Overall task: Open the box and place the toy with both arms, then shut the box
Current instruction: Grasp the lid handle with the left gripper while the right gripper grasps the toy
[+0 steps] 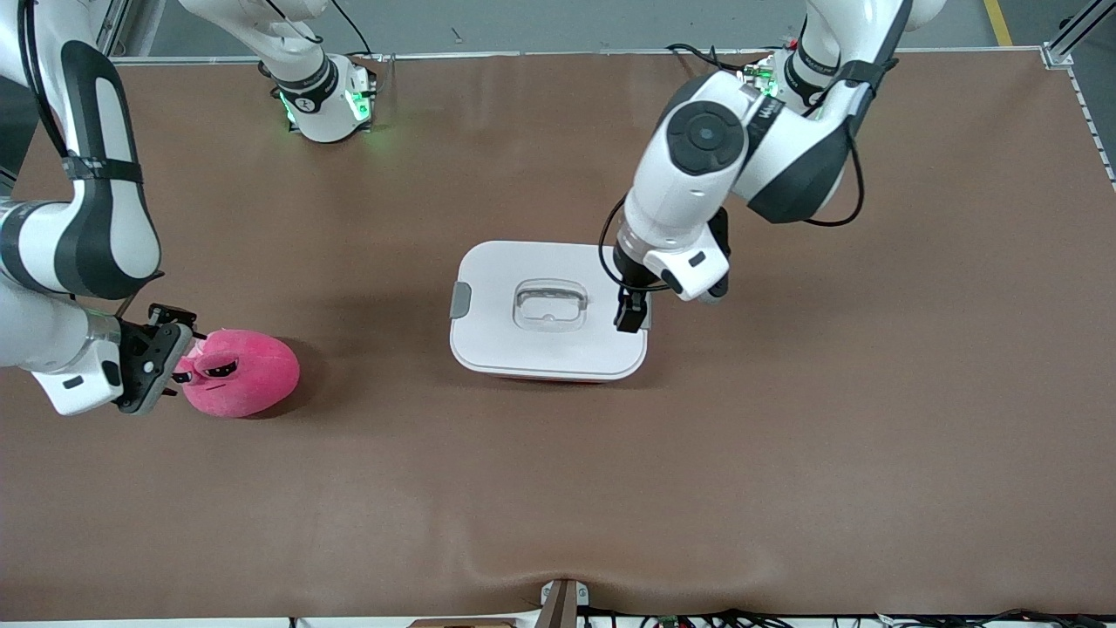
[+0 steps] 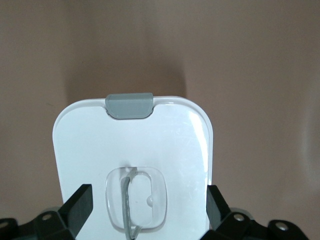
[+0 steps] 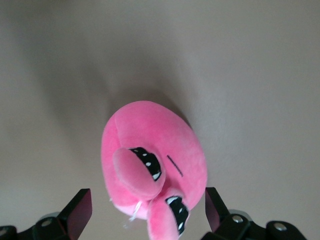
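Note:
The box [image 1: 549,310] stands shut mid-table; its white lid shows a grey clip [image 1: 460,300] at the right arm's end and a recessed handle [image 1: 551,304]. My left gripper [image 1: 629,314] is open over the lid's edge at the left arm's end and hides the clip there. In the left wrist view the lid [image 2: 165,145], the other clip [image 2: 129,104] and the handle [image 2: 136,197] lie between my spread left gripper [image 2: 148,210]. The pink plush toy [image 1: 244,373] lies toward the right arm's end. My right gripper [image 1: 179,353] is open, its fingers on either side of the toy's [image 3: 155,160] face end [image 3: 146,212].
The brown mat [image 1: 785,436] covers the whole table. The right arm's base [image 1: 327,96] and the left arm's base [image 1: 785,74] stand along the edge farthest from the front camera. A small bracket [image 1: 562,602] sits at the nearest edge.

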`<state>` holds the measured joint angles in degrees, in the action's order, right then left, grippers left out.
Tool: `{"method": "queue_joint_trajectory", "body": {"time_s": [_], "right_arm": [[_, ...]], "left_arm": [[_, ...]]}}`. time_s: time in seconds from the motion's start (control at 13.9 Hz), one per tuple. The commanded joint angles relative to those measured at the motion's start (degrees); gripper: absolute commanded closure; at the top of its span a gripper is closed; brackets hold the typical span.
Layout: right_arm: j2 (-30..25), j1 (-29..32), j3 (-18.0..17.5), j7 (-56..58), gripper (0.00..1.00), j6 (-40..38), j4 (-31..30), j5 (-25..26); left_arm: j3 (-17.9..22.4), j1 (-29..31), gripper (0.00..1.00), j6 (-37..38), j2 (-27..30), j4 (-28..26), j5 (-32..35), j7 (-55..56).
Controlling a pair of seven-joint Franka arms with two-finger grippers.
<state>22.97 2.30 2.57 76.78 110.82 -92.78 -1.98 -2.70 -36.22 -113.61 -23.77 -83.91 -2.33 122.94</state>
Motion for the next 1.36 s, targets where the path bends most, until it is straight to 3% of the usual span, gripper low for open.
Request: {"method": "queue_joint_trajectory", "body": {"time_s": [0.0, 0.36, 0.72, 1.08, 1.22, 1.29], "right_arm": [[-0.6, -0.6, 0.3, 6.5, 0.00, 3.1, -2.6, 1.2], [-0.6, -1.8, 0.3, 9.9, 0.00, 6.3, -5.0, 4.2], [-0.5, -2.1, 0.2, 11.3, 0.00, 8.3, -8.4, 4.2], [-0.4, -1.9, 0.2, 11.9, 0.00, 11.2, -11.2, 4.1], [-0.4, -1.9, 0.2, 13.1, 0.63, 11.5, -11.2, 3.9], [-0.4, -1.8, 0.2, 13.1, 0.87, 11.6, -11.2, 3.9]], "left_arm": [[0.6, -2.9, 0.00, -2.0, -2.4, 1.8, 2.8, 5.5], [0.8, -7.3, 0.00, -8.3, -6.0, 1.8, 3.1, 13.2], [0.6, -10.9, 0.00, -9.3, -7.7, 1.5, 11.9, 22.5], [0.5, -11.7, 0.00, -11.5, -9.2, 0.9, 13.2, 24.1], [0.5, -11.8, 0.00, -11.8, -9.3, -0.4, 13.4, 24.0], [0.5, -11.8, 0.00, -12.2, -9.3, -0.9, 14.4, 24.0]]}}
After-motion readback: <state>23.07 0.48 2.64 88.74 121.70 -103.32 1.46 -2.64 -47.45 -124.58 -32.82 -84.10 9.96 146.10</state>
